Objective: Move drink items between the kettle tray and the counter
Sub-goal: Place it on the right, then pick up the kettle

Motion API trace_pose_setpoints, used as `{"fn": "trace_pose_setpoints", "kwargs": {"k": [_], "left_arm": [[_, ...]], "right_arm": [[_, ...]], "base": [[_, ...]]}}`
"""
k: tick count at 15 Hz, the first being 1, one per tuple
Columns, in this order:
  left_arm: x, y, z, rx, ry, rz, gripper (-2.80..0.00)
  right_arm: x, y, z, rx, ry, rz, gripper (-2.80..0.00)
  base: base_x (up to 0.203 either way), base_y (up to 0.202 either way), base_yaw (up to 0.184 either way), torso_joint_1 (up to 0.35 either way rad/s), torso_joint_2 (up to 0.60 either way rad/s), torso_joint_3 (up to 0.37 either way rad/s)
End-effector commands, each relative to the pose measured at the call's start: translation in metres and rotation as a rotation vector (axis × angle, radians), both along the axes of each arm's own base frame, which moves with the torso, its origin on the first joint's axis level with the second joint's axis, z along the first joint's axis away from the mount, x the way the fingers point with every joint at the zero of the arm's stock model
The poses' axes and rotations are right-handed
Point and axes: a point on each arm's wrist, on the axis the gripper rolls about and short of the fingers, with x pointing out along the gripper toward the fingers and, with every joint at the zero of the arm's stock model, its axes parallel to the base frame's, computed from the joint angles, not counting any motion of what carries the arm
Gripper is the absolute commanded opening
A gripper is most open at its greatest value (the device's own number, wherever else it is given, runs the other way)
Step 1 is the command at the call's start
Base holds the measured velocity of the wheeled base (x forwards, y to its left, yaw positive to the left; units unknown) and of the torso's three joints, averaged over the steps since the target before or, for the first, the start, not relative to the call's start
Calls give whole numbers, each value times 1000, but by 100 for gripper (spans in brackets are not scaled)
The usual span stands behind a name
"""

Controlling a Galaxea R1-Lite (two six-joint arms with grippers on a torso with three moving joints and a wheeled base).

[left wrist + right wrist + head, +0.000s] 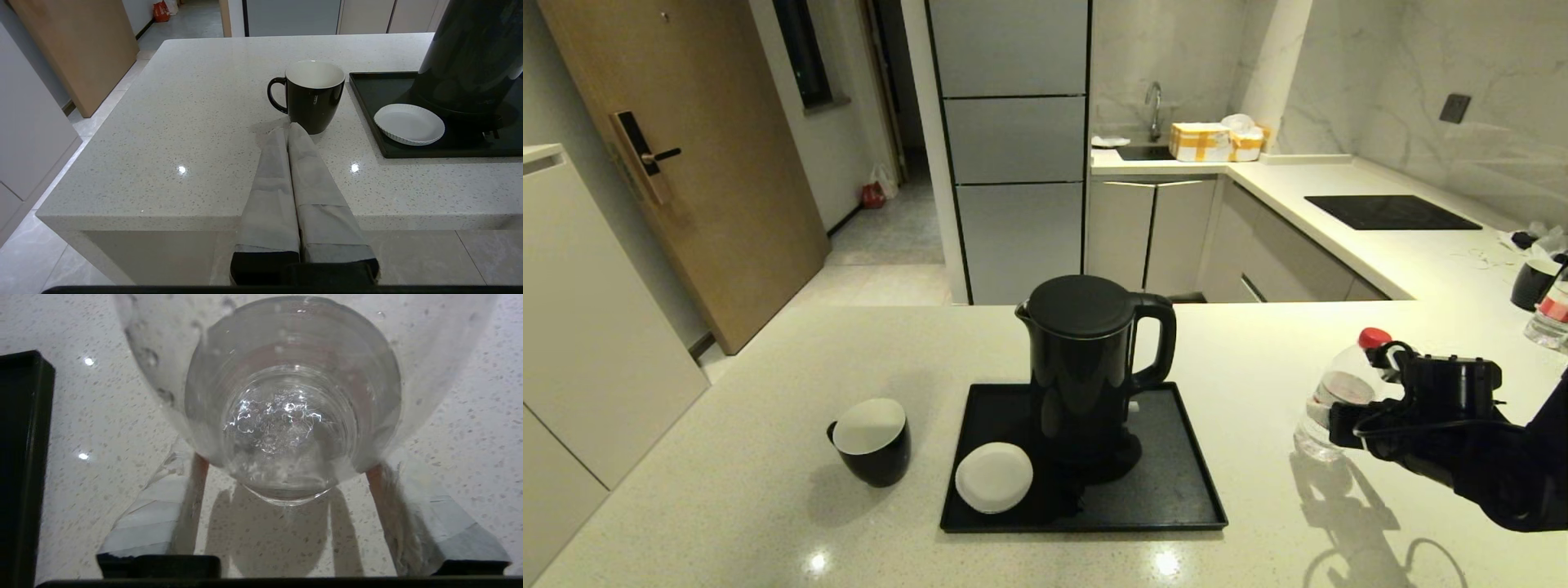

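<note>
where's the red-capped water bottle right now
In the head view the water bottle is at the robot's right, upright and clamped in the right gripper on the counter, right of the kettle tray.

The kettle (1086, 367) is being kept upright on the tray (1176, 482); the mug (872, 441) beside it on the counter (727, 482); the red-capped bottle (1331, 392) is standing upright on the counter.

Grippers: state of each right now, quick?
Left gripper: shut, empty, by the mug.
Right gripper: shut on the bottle, off the tray's right side.
</note>
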Motion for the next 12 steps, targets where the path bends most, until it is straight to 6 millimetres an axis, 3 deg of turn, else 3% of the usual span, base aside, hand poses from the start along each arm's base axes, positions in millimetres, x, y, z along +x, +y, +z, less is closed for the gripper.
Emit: {"fn": "trace_pose_setpoints", "kwargs": {"k": [1,4,8,12], "left_arm": [[0,0,0,0,0,1,-280],[0,0,0,0,0,1,-280],[0,0,0,0,0,1,-280],[0,0,0,0,0,1,-280]], "right_arm": [[-4,1,8,9,-22,15,0],[-15,3,16,48,-32,72,0],[-45,3,35,54,-55,79,0],[-80,1,84,44,-147,69,0]], "base": [[0,0,0,0,0,0],[0,0,0,0,0,0],[0,0,0,0,0,0],[0,0,0,0,0,0]]}}
